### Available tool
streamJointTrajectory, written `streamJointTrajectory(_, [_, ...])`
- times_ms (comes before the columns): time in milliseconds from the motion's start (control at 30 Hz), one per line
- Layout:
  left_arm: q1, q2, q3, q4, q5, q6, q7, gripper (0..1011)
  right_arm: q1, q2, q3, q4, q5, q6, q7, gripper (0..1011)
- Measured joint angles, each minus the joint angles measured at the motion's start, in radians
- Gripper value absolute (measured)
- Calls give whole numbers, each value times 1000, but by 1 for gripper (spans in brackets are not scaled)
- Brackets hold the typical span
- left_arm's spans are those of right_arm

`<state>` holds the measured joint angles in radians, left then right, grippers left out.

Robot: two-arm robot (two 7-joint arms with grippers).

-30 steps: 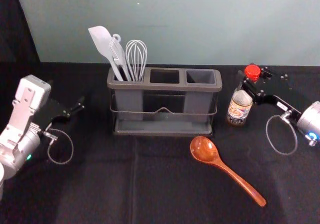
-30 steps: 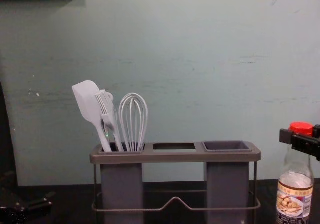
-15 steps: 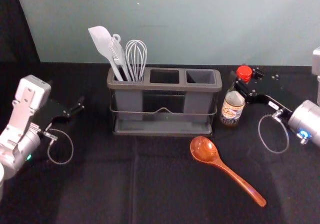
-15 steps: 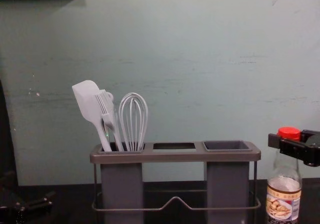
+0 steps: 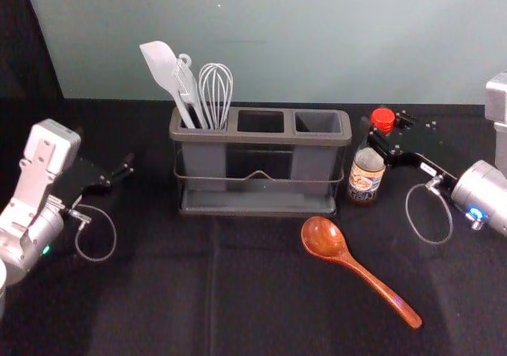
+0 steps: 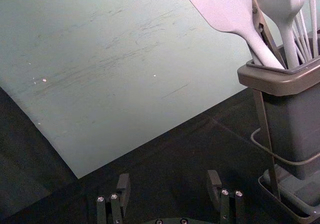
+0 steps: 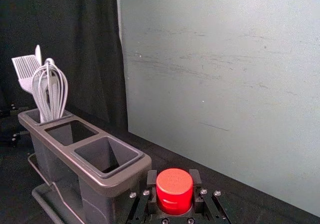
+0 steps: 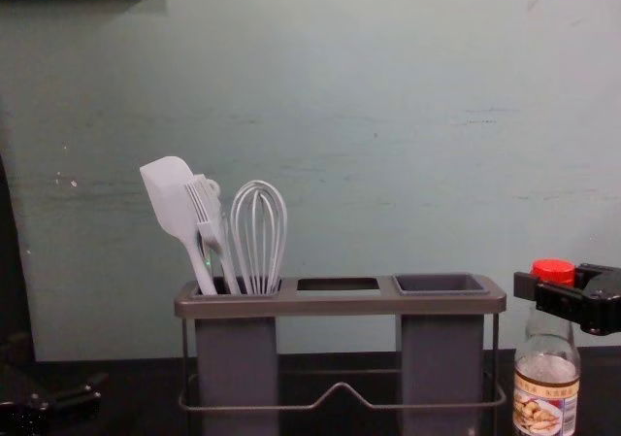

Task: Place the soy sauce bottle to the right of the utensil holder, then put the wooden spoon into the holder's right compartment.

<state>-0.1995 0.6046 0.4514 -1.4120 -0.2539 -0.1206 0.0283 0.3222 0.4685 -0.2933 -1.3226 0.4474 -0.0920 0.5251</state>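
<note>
Upright beside the right end of the grey utensil holder (image 5: pixel 261 137), a small gap away, is the soy sauce bottle (image 5: pixel 365 178). My right gripper (image 5: pixel 379 137) is shut on its neck below the red cap; the right wrist view shows the gripper (image 7: pixel 173 178) with a finger on each side of the cap (image 7: pixel 174 191). Whether the base touches the table I cannot tell. In front of the holder lies the wooden spoon (image 5: pixel 348 262), bowl toward the holder. My left gripper (image 5: pixel 127 168) idles left of the holder, open in its wrist view (image 6: pixel 168 180).
White utensils (image 5: pixel 184 86) fill the holder's left compartment; its middle (image 5: pixel 261 121) and right (image 5: pixel 318 122) openings hold nothing visible. A pale wall (image 8: pixel 340 116) rises behind the black-covered table (image 5: pixel 142 292).
The bottle and my right gripper have moved left toward the holder and lower in the chest view. The left arm, holder and spoon have stayed still.
</note>
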Motion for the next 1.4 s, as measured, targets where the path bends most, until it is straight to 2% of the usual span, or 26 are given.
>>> streamJointTrajectory(1100, [0, 0, 0, 0, 0, 0, 0, 1005, 16, -16, -3, 22, -14, 8, -11, 383])
streamJointTrajectory(1167, [0, 0, 0, 0, 0, 0, 0, 1005, 16, -16, -3, 21, -14, 8, -11, 397])
streamJointTrajectory(1400, [0, 0, 0, 0, 0, 0, 0, 1005, 15, -16, -3, 21, -13, 8, -10, 637])
